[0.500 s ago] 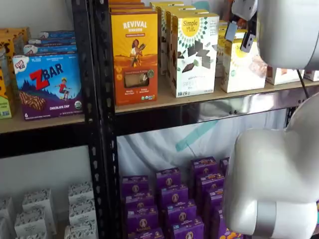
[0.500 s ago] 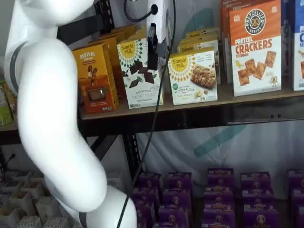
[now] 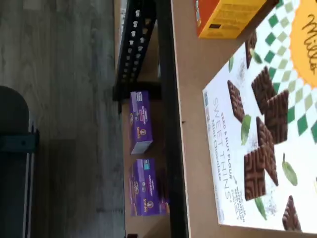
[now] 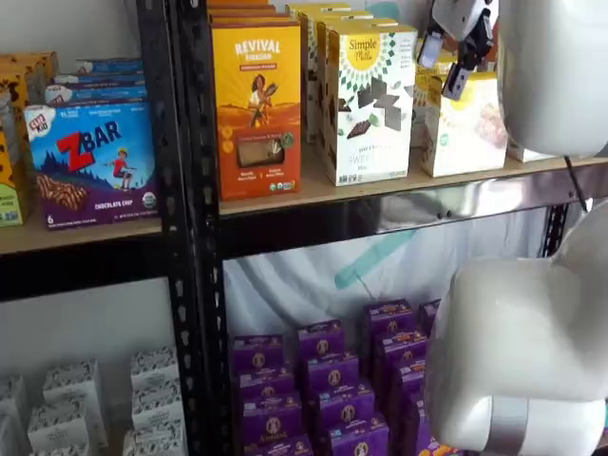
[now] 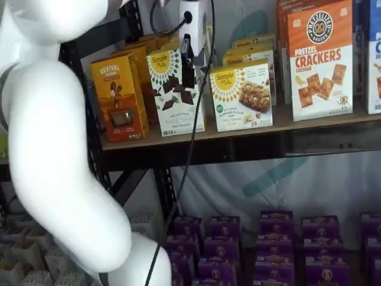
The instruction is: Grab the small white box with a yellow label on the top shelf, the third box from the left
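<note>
The small white box (image 4: 470, 128) with the yellow sunburst and cookie picture stands on the top shelf (image 4: 380, 185), right of a taller white box with chocolate squares (image 4: 369, 100). It shows in both shelf views (image 5: 243, 95). My gripper (image 4: 448, 59) hangs in front of the shelf at the small box's upper left corner, not touching it. A gap shows between its two black fingers, and nothing is in them. In a shelf view the gripper (image 5: 190, 65) overlaps the taller white box. The wrist view shows the taller white box (image 3: 257, 148), not the small one.
An orange-yellow Revival box (image 4: 255, 95) stands left of the taller white box, and an orange pretzel crackers box (image 5: 318, 59) stands right of the small one. Purple boxes (image 4: 323, 380) fill the level below. A black rack post (image 4: 185, 228) stands to the left. My white arm (image 5: 53, 149) blocks part of the view.
The gripper has moved slightly at the same height, near the small white box's top corner. The boxes have not moved.
</note>
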{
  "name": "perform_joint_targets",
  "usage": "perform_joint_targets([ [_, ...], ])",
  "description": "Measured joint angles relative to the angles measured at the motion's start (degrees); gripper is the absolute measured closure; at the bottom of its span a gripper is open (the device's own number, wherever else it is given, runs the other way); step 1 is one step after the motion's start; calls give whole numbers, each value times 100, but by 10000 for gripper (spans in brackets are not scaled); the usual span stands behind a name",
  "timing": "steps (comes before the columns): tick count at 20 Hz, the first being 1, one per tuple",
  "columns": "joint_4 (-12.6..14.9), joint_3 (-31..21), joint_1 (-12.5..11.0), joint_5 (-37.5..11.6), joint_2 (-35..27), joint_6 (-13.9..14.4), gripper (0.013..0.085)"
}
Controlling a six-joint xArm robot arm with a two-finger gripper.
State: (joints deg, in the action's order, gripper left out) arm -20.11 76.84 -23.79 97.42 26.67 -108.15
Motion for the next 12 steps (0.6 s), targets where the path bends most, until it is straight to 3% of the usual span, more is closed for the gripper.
perform_joint_targets([
  [6, 46, 133, -3, -250, -195, -51, 130],
  [12, 334, 263, 69, -619, -436, -126, 130],
])
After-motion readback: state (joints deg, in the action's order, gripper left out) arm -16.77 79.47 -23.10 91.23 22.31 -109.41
